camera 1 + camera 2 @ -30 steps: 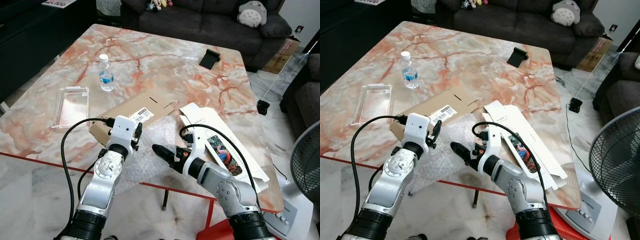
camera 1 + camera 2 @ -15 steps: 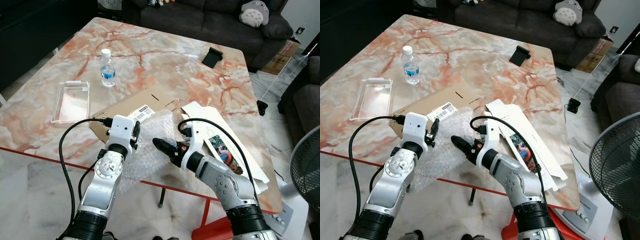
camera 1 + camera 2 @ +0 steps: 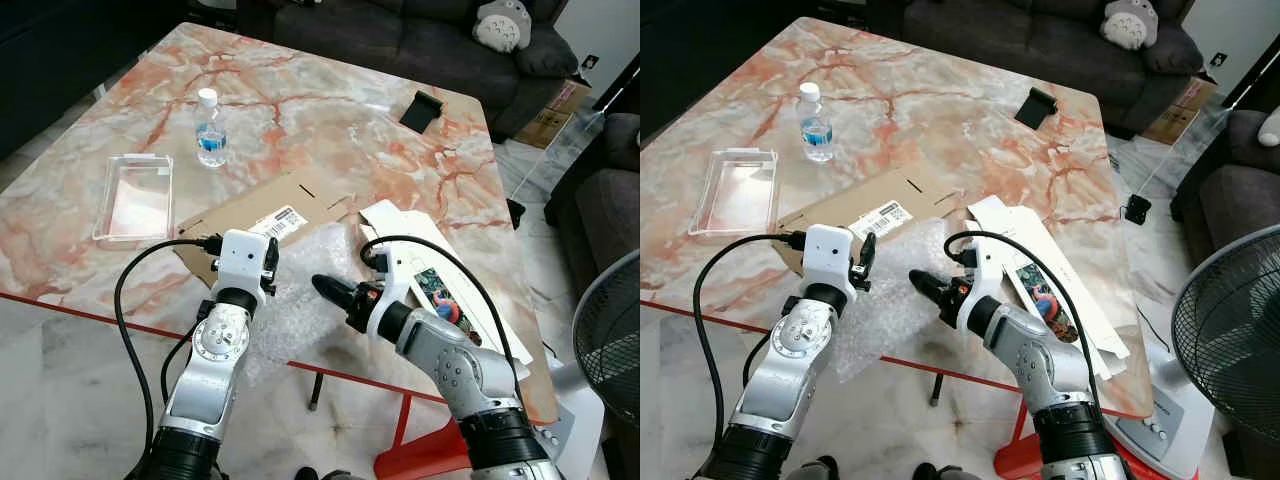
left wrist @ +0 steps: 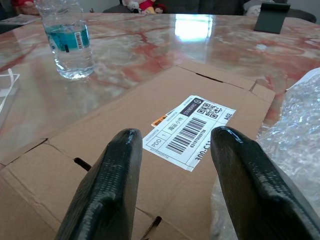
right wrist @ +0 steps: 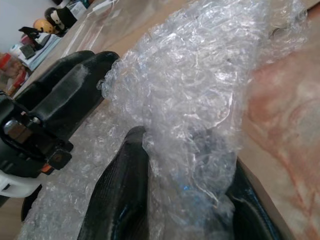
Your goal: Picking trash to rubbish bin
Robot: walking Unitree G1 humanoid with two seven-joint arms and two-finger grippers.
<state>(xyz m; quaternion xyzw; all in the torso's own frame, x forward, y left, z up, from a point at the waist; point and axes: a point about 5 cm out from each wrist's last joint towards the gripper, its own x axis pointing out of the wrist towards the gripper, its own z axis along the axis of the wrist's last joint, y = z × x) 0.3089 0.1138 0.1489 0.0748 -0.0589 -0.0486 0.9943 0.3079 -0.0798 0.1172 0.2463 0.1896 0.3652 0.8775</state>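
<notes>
You are looking down at a marble table [image 3: 330, 120], glossy, veined in orange and cream. Near its front edge lies a crinkled sheet of clear bubble wrap [image 3: 300, 300], soft and shiny, partly hanging over the edge. It rests against a flattened brown cardboard box [image 3: 262, 205] with a white barcode label [image 4: 190, 127]. Just to the right lies an opened white paper carton [image 3: 440, 285] with a colourful print; part of it is hidden behind your right arm.

Your right gripper [image 3: 335, 293] reaches low and to the left over the bubble wrap. In the right wrist view, its fingers [image 5: 120, 190] stand a little apart with a bunched fold of wrap between them; the wrap hides part of the far finger, so you cannot tell whether they truly pinch it.

Your left gripper [image 3: 270, 262] points forward, hovering over the cardboard beside the wrap. In the left wrist view its black fingers [image 4: 107, 185] are spread wide with nothing between them.

Farther back stand a small clear water bottle [image 3: 210, 128] with a blue label, a shallow clear plastic tray [image 3: 136, 197] and a black phone stand [image 3: 420, 110]. A dark sofa [image 3: 400, 30] is cut off at the top, a fan [image 3: 1230, 340] at the right.
</notes>
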